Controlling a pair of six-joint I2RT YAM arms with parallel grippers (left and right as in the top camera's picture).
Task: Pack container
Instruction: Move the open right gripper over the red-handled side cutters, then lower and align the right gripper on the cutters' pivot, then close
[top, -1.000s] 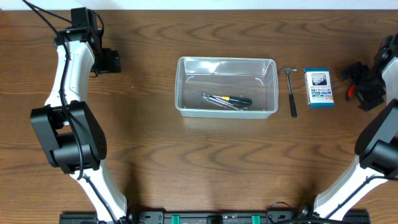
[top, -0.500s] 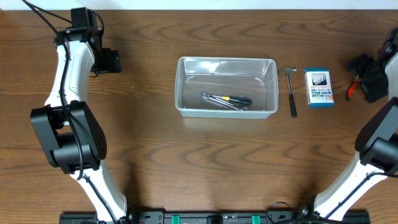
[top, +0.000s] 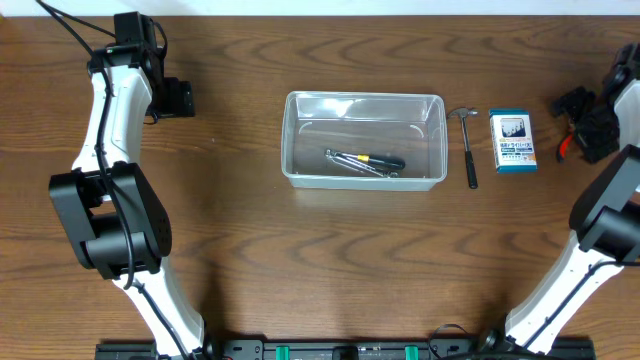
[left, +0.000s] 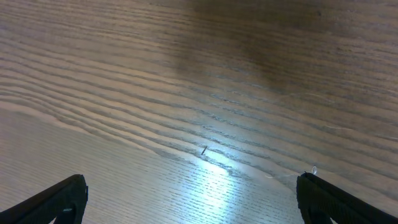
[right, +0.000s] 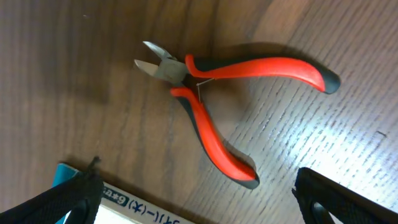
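Observation:
The clear plastic container sits mid-table and holds a black-and-yellow tool and a metal tool. A small hammer lies just right of it, then a blue-and-white box. Red-handled pliers lie on the wood under my right gripper, which is open and empty above them; the box edge shows at lower left. In the overhead view the right gripper hovers at the far right. My left gripper is open over bare wood, far left of the container.
The wooden table runs to a white back edge at the top. The arm bases stand at the front left and front right corners.
My right gripper has shifted slightly toward the back near the pliers at the table's right edge. The left arm has not moved.

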